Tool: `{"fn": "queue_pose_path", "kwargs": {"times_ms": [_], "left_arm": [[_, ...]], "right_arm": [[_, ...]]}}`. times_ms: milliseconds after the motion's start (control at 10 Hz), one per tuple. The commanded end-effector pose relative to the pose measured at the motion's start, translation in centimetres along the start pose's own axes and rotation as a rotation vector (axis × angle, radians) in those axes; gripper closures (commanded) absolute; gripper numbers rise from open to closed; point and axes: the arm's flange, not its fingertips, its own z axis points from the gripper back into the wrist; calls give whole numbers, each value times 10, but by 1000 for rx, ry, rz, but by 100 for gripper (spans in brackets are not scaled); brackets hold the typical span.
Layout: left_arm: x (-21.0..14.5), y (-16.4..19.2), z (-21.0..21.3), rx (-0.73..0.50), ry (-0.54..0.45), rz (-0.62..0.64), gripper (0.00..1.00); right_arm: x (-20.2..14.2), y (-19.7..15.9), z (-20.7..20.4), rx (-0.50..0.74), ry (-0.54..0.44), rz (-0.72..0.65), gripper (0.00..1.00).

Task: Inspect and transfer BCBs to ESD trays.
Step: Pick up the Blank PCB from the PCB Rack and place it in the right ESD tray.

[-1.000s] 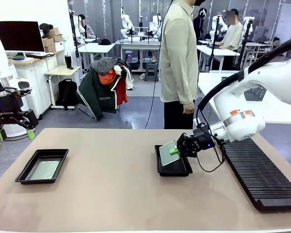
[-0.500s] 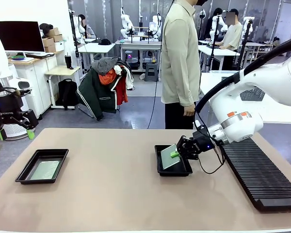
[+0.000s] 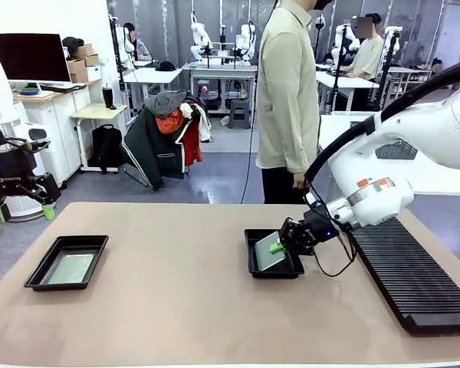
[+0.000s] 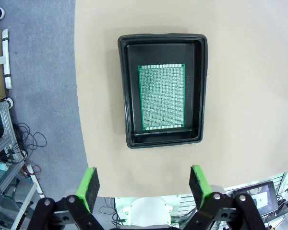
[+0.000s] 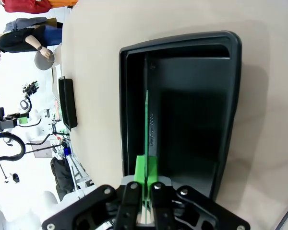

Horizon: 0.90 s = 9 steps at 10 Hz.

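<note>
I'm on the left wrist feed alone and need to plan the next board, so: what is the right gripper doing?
Observer: The right gripper is shut on a BCB, tilted over the right ESD tray.
Operator: Is that board flat in the tray?
Observer: No. In the right wrist view the BCB stands on edge along one wall of the tray.
Operator: Anything else in that tray?
Observer: Its floor looks bare beside the board.
Operator: Where is the person?
Observer: The person stands at the far side of the table, behind that tray.
</note>
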Motion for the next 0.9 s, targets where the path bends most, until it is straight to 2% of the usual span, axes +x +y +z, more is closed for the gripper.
{"fn": "queue_pose_path", "kwargs": {"times_ms": [0, 500, 800], "left_arm": [[0, 1, -1, -1, -2, -1, 0], [0, 1, -1, -1, -2, -1, 0], [0, 1, -1, -1, -2, -1, 0]], "right_arm": [[0, 1, 1, 3, -4, -2, 98], [0, 0, 0, 0, -1, -1, 98], [-1, 17, -2, -74, 12, -28, 84]]}}
